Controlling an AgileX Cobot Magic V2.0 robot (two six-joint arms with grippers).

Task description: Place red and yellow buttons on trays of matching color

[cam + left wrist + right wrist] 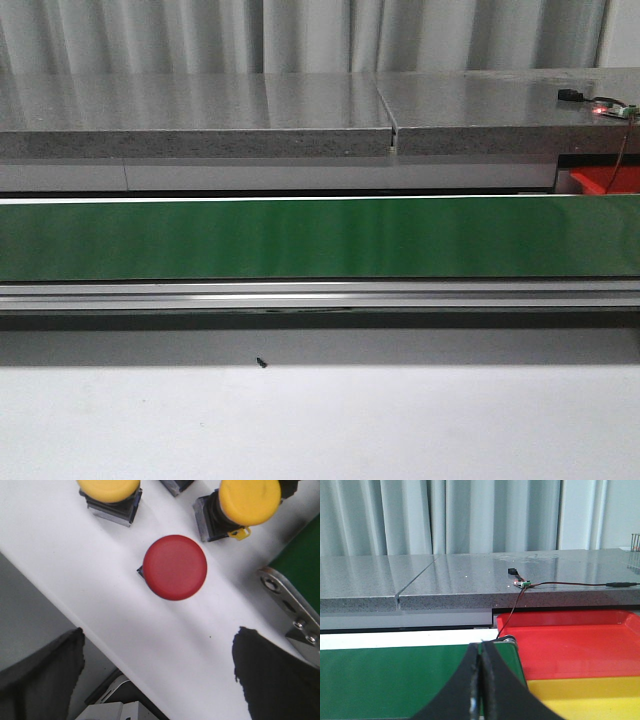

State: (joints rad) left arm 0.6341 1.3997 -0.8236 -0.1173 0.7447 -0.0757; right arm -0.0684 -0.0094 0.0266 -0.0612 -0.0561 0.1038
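Grey curtains (300, 30) back a speckled counter (200, 110); below it a green belt (300, 240) runs across the front view, with white table (320, 420) nearest the robot. Neither arm shows in that view.

Left wrist view: left gripper (160, 655) hangs over the white surface, jaws spread wide, one dark finger on each side of the view. Red button (175, 567) sits cap up, roughly centred between them but beyond the fingertips, not touched. Judgement: the arm is lining up on this button for a straight-down grasp. Two yellow buttons (249, 501) (108, 489) lie just beyond it, near enough that a wide descent could nudge one.

Right wrist view: right gripper (481, 680) has its fingers pressed together, nothing between them. It hangs by the belt end, facing the red tray (580, 640) and yellow tray (590, 697), which sit edge to edge. Judgement: parked and waiting. Both trays look bare where visible, so no button is placed yet.
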